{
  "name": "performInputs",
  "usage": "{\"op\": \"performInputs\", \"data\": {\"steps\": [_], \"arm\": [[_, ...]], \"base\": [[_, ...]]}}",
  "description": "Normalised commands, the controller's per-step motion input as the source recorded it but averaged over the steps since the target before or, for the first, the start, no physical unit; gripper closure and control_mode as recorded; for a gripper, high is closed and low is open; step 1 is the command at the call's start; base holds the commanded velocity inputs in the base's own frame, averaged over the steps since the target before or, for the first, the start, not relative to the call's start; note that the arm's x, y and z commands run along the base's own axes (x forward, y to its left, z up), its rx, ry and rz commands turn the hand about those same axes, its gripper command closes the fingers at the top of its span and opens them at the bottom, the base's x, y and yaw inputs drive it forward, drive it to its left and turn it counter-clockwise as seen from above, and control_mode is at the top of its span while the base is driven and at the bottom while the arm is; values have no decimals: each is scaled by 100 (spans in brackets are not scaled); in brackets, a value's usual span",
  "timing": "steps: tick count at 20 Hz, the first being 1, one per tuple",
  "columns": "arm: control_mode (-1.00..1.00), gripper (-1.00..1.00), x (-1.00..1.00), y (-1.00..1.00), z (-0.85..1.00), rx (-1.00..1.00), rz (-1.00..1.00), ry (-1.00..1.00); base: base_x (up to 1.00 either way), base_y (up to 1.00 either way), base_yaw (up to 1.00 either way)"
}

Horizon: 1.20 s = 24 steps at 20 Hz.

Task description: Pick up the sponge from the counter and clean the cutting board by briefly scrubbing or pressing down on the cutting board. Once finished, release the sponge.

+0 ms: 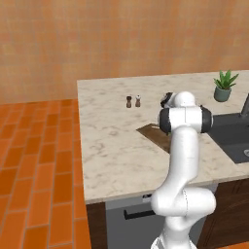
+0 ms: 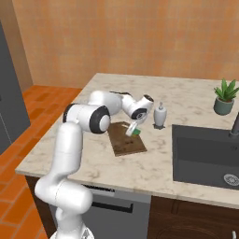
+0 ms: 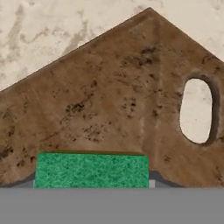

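Gripper [image 2: 132,130] fingertips hidden behind sponge [image 3: 91,169]

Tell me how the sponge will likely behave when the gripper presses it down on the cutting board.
The sponge is a small block held in the gripper, so it is probably light and should compress. Its flat green face suggests it will not roll. The cutting board looks thin and flat, so it should hardly tip.
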Motion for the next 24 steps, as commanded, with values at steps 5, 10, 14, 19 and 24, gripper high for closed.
{"op": "performInputs", "data": {"steps": [5, 10, 14, 19, 24], "arm": [[-100, 100, -69, 92, 0, -1, 23, 0], [-100, 100, -99, 100, 0, -2, 18, 0], [-100, 100, -100, 100, 2, 0, 11, -1], [-100, 100, -92, 98, 7, 0, 17, 0], [-100, -100, -22, 58, 0, -2, 8, 0]], "base": [[0, 0, 0], [0, 0, 0], [0, 0, 0], [0, 0, 0], [0, 0, 0]]}}
